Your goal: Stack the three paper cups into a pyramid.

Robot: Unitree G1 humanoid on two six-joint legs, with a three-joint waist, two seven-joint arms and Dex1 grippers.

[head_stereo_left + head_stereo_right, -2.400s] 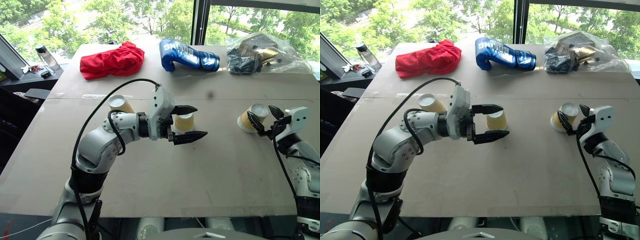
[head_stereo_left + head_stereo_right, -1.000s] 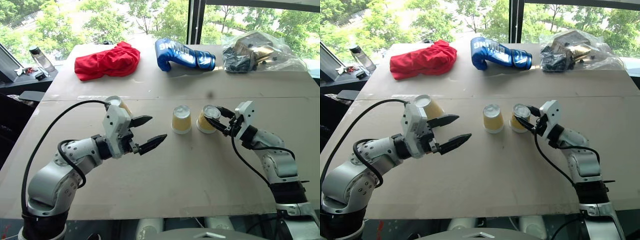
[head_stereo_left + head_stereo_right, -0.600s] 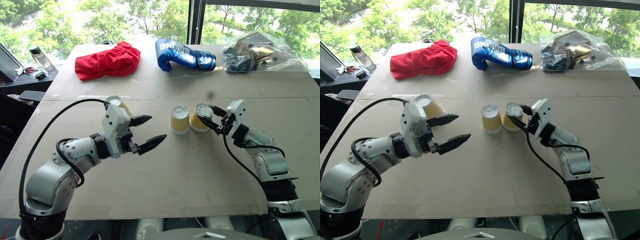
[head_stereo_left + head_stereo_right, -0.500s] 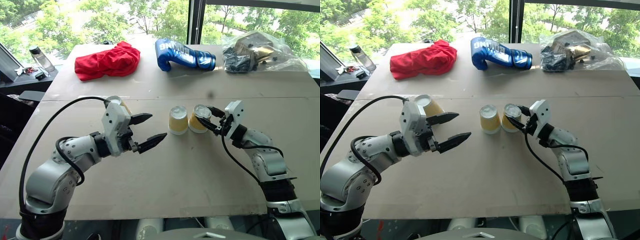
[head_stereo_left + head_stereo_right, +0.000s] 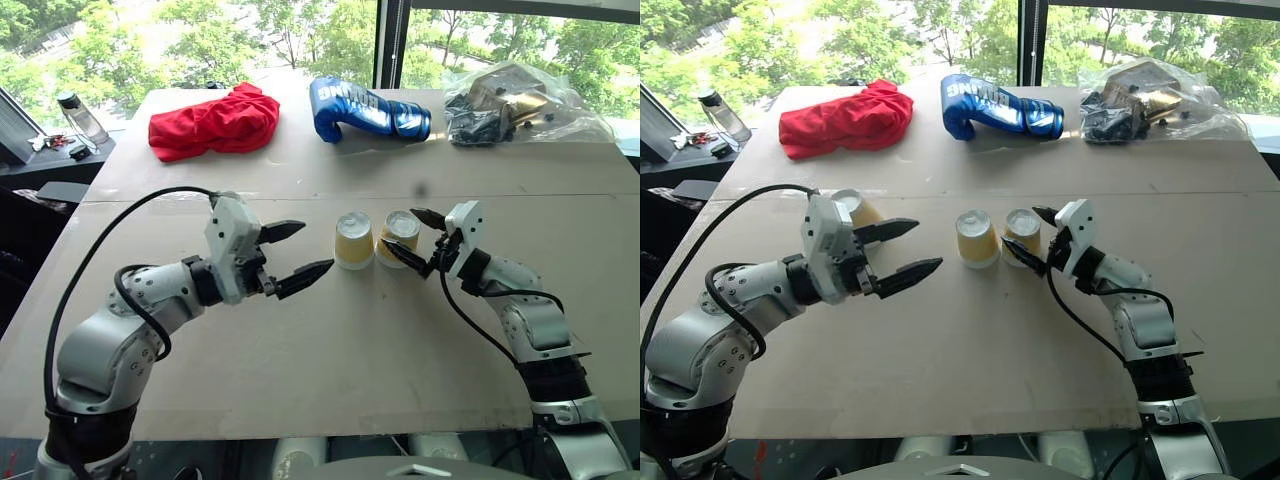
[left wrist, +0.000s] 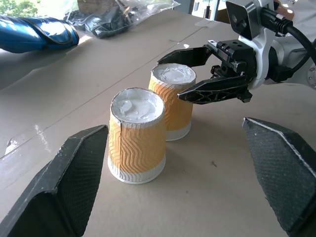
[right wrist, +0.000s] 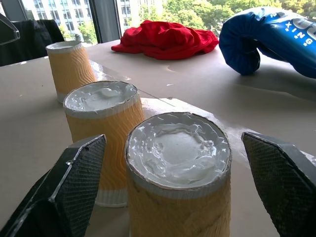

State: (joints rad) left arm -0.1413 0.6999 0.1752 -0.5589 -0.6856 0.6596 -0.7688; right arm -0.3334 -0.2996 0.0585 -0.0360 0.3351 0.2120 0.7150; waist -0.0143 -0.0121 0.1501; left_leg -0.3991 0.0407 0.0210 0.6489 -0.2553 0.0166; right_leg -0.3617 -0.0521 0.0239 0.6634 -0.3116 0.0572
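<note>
Tabletop (image 5: pixel 330 380) stock as I see it:
- Two paper cups, upside down, side by side and nearly touching at centre: left cup (image 5: pixel 353 240), right cup (image 5: pixel 399 238).
- Third cup (image 5: pixel 855 209), inverted, behind my left arm, well apart from the pair.
- Right claw (image 5: pixel 418 240): spread wide around the right cup, not gripping it.
- Left claw (image 5: pixel 296 253): wide, empty, beside the left cup.
- Far edge: red cloth (image 5: pixel 213 120), blue glove (image 5: pixel 368 108), plastic bag (image 5: pixel 520 103).
</note>
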